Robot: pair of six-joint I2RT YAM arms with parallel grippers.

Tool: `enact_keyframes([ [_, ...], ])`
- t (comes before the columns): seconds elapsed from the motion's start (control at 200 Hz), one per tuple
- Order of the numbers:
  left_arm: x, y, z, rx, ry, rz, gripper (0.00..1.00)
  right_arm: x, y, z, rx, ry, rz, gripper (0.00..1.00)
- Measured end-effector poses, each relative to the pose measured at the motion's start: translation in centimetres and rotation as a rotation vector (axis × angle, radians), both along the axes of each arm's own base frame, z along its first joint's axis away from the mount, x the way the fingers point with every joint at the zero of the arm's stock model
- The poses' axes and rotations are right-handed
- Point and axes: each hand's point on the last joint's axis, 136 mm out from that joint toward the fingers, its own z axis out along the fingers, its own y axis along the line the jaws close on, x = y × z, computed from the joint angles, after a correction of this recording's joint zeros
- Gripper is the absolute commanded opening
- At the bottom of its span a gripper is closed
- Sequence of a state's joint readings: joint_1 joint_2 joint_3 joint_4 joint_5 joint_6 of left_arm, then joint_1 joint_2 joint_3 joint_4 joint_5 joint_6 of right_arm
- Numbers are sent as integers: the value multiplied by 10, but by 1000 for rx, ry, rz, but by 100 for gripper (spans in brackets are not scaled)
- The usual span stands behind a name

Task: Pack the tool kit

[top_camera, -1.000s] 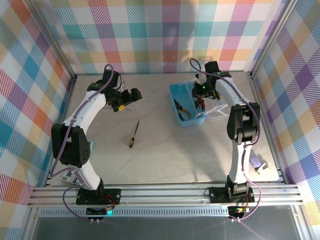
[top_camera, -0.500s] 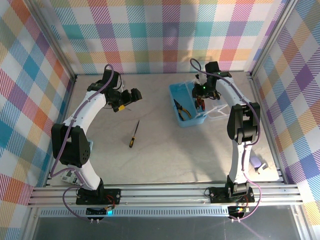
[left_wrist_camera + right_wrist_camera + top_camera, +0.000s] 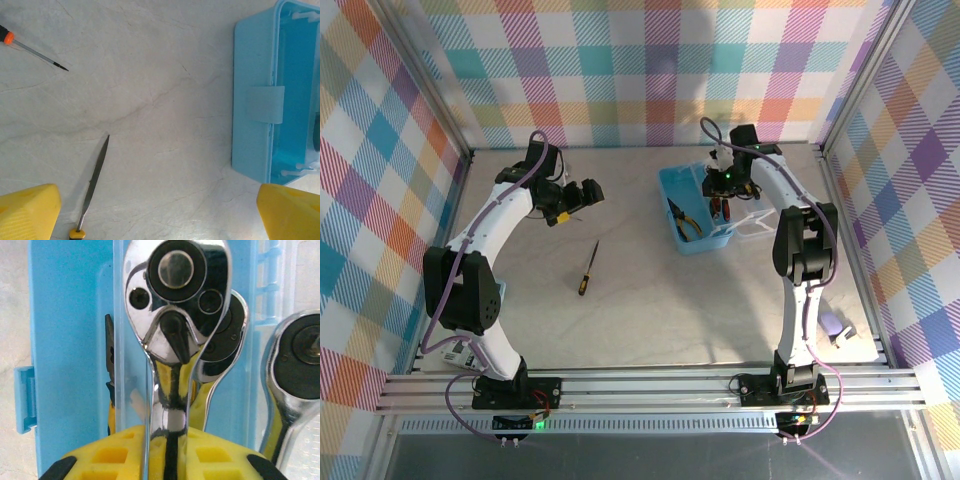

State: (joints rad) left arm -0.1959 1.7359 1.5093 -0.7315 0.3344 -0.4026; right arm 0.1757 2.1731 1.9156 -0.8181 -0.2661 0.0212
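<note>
The light blue case (image 3: 682,195) stands open at the back right of the table, with its clear lid (image 3: 752,228) lying to its right. Yellow-handled pliers (image 3: 688,220) lie inside it. My right gripper (image 3: 723,192) hangs over the case's right side, shut on the wrench, whose chrome ratchet head (image 3: 175,295) stands up between the yellow fingers (image 3: 115,460). My left gripper (image 3: 576,196) hovers open at the back left with nothing between its fingers (image 3: 27,212). A black-and-yellow screwdriver (image 3: 588,268) lies on the table. The left wrist view shows an orange-handled screwdriver (image 3: 35,50) and a flat blade (image 3: 95,180).
A pale object with a purple part (image 3: 836,328) sits near the front right corner. Plaid walls and metal frame posts (image 3: 850,200) close the table in on three sides. Bare table (image 3: 660,300) stretches between the arms.
The right arm has shifted very slightly over the case, still gripping the wrench. The left arm and the screwdriver on the table have not moved.
</note>
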Motion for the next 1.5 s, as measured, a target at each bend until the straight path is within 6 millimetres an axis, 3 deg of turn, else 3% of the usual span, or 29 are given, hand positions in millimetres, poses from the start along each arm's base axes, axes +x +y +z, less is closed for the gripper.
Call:
enact_keyframes([
  [0.615, 0, 0, 0, 0, 0, 0, 100, 5, -29, -4, -198, 8, -47, 0],
  [1.17, 0, 0, 0, 0, 0, -1, 100, 10, -33, 1, -414, -48, -4, 0],
  [1.455, 0, 0, 0, 0, 0, -1, 100, 8, -26, 1, -400, -44, 11, 0],
  [1.5, 0, 0, 0, 0, 0, -1, 100, 7, -24, 1, -394, -41, 15, 6],
])
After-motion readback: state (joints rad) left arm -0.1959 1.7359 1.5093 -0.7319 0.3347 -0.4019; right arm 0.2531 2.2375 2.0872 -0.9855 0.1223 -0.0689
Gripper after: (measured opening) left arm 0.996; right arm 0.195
